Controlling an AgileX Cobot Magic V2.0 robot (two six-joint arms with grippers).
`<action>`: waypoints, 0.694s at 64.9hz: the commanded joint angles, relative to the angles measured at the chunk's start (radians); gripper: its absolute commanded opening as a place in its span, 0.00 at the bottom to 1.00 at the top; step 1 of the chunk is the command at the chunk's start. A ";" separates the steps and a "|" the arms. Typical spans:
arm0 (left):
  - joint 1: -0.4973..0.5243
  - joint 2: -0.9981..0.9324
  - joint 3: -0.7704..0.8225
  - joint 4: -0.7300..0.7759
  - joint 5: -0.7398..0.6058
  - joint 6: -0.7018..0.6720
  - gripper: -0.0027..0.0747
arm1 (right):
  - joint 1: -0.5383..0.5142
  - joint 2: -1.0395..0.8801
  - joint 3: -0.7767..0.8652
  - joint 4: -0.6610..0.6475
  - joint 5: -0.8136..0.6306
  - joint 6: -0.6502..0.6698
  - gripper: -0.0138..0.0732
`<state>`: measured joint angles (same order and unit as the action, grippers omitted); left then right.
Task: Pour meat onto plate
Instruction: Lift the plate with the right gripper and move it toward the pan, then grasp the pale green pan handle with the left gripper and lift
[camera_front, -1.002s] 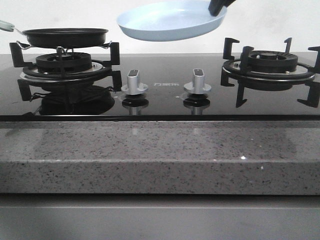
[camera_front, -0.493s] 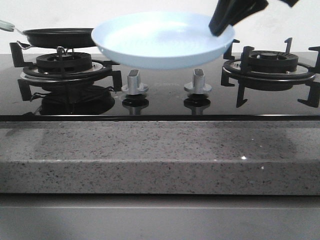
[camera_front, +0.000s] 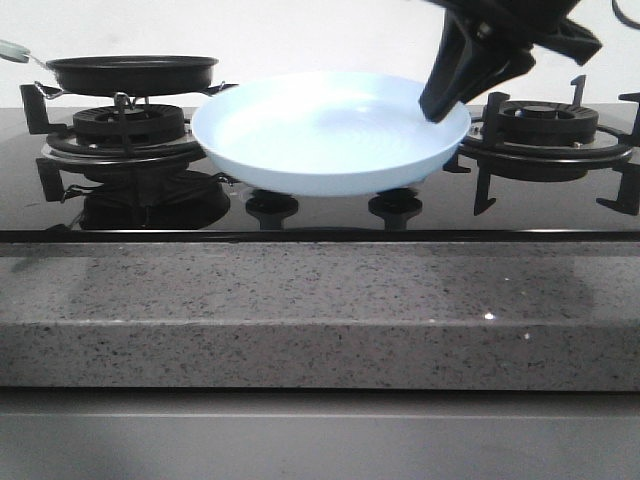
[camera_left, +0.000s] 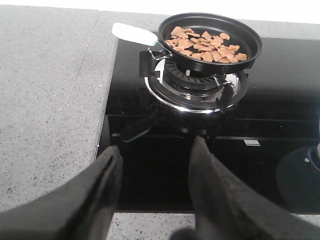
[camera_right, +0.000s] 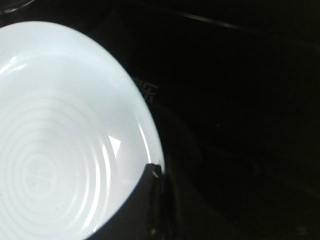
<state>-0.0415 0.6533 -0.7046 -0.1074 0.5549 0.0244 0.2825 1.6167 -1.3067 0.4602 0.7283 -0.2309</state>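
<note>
**Plate pinched at rim, pan holds meat**

Right gripper: jaws pinched on the rim of the one plate, held above the cooktop btwn 2 burners. Left gripper: fingers spread apart, holding nothing, hanging over the hob's front edge. One black pan sits on the left burner, w/ the meat heaped inside.

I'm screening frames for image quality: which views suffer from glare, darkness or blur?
Front view: evenly lit and sharp, the stovetop mirroring the burners. Left wrist view: clear, the meat crisp, the left gripper fingers soft. Right wrist view: the plate glares white and everything beside it is nearly black.
</note>
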 joint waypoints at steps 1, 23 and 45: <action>-0.008 0.004 -0.034 -0.011 -0.073 -0.003 0.44 | 0.000 -0.025 -0.024 0.030 -0.041 -0.013 0.03; -0.008 0.004 -0.034 -0.011 -0.073 -0.003 0.44 | -0.001 -0.005 -0.024 0.029 -0.032 -0.013 0.03; -0.008 0.004 -0.034 -0.011 -0.080 -0.003 0.44 | -0.001 -0.001 -0.024 0.029 -0.032 -0.013 0.03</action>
<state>-0.0415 0.6533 -0.7046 -0.1074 0.5532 0.0244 0.2825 1.6459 -1.3067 0.4807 0.7283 -0.2309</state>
